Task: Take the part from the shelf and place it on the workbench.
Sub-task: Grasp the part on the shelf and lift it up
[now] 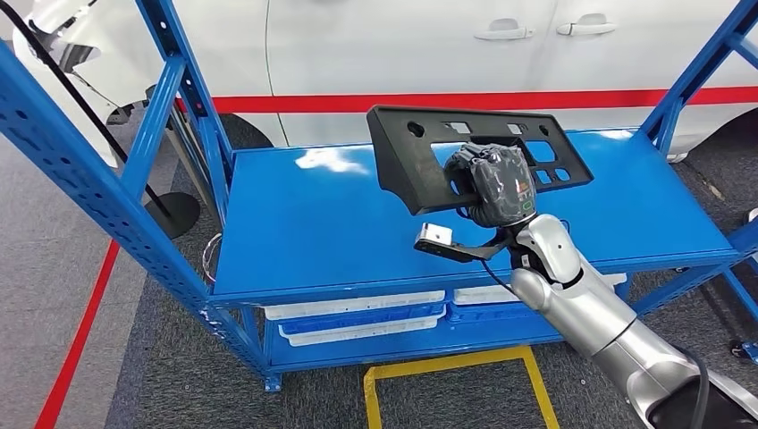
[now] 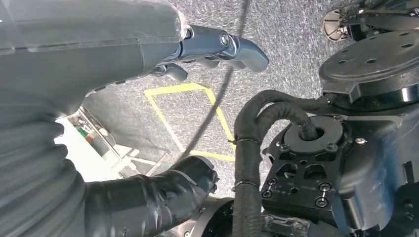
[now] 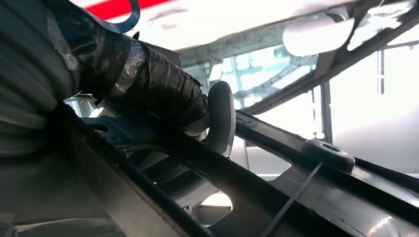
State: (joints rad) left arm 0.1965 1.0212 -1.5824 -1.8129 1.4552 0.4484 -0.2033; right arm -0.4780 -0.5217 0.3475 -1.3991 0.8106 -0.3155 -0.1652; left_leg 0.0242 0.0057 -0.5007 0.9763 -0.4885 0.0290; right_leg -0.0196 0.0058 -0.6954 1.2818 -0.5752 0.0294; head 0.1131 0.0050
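The right hand (image 1: 497,183) grips the black part (image 1: 420,152), a flat perforated panel, tilted above the blue shelf (image 1: 313,223); contact with the shelf cannot be confirmed. No legible writing appears on the part. The right wrist view shows the thumb (image 3: 220,118) pressed on the part's edge. The left hand (image 2: 217,47) hangs above a yellow floor marking (image 2: 168,91), fingers apart, holding nothing.

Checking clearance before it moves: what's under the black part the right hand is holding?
Under the black part, gripped by the right hand, lies the bare blue shelf top. The hand and the part cover the strip of shelf right behind them, so anything there is hidden.
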